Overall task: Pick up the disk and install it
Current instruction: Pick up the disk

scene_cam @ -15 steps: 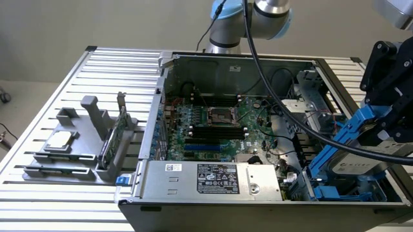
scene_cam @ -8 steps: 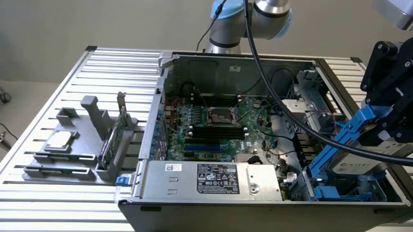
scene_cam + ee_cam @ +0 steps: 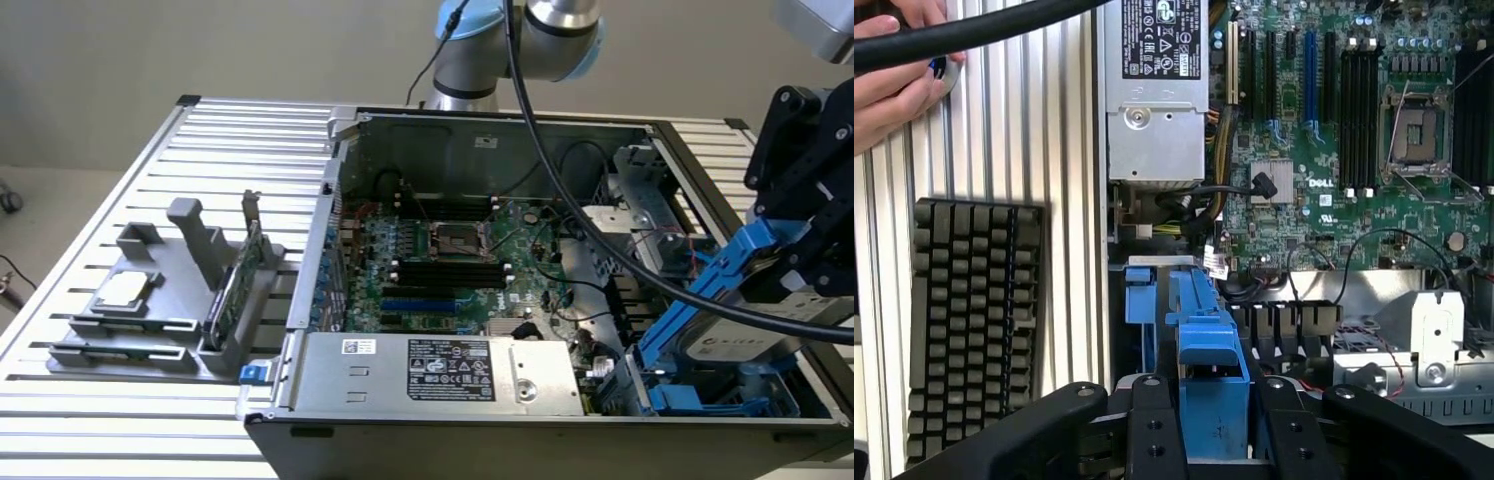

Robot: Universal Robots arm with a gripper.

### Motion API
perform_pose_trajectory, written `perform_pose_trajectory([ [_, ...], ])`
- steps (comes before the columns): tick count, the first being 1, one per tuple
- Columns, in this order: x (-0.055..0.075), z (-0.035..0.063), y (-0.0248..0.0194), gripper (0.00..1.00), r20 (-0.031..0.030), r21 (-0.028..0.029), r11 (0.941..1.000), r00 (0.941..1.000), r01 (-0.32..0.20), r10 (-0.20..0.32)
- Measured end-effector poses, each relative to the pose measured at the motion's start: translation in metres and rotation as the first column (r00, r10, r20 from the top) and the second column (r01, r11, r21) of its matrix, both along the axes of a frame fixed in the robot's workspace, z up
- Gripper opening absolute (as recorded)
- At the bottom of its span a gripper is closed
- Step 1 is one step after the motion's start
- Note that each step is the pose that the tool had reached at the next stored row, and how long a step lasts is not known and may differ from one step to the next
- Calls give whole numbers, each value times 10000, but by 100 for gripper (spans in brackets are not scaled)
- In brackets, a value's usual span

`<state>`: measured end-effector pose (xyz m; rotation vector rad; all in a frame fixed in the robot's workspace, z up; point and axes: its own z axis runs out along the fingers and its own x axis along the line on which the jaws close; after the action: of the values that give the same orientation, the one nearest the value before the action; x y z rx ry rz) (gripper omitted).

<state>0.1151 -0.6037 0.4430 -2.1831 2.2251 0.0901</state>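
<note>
exterior view: an open computer case [image 3: 494, 130] lies on a ribbed metal table [image 3: 147, 180]. at the exterior view's right, the black gripper [image 3: 798, 285] is clamped tight on the disk [image 3: 734, 345]. the disk hangs tilted in the air over the front corner of the case, just above some blue rails [image 3: 694, 400]. you can see its grey side with a white label and its blue frame. on the exterior view's left, a grey stand [image 3: 160, 300] holds a small silver chip [image 3: 123, 290] and a green card [image 3: 230, 290].

wrist view: the gripper [image 3: 1212, 440] is seen from close up. the blue frame of the disk [image 3: 1209, 380] sits between the black fingers [image 3: 1154, 430], which press on it from both sides. past it lie the green board [image 3: 1354, 130] and the grey power box [image 3: 1154, 100]. a dark keyboard [image 3: 974, 320] rests on the table [image 3: 1069, 250] beside the case. a person's hand [image 3: 894, 90] is at the table's edge, and a thick black cable [image 3: 984, 30] crosses in front of it.
</note>
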Motion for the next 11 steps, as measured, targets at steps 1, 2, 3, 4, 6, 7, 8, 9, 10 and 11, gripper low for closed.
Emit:
perform_pose_trajectory([
  [1,0,0,0,33,-1,-1,10000,10000,-1,1],
  [2,0,0,0,33,-2,-3,10000,10000,-2,2],
  [3,0,-2,0,33,-5,-6,10000,10000,-3,3],
  [4,0,-4,0,33,-8,-17,10000,10000,-4,4],
  [6,1,-6,0,33,-23,-56,10000,10000,-9,8],
  [7,1,-8,0,33,-32,-74,10000,10000,-10,10],
  [8,1,-11,0,33,-37,-83,10000,10000,-13,13],
  [9,1,-12,0,33,-42,-91,10000,10000,-15,15],
  [10,1,-12,0,33,-45,-96,10000,10000,-17,17],
  [11,2,-11,0,33,-47,-97,10000,10000,-20,20],
])
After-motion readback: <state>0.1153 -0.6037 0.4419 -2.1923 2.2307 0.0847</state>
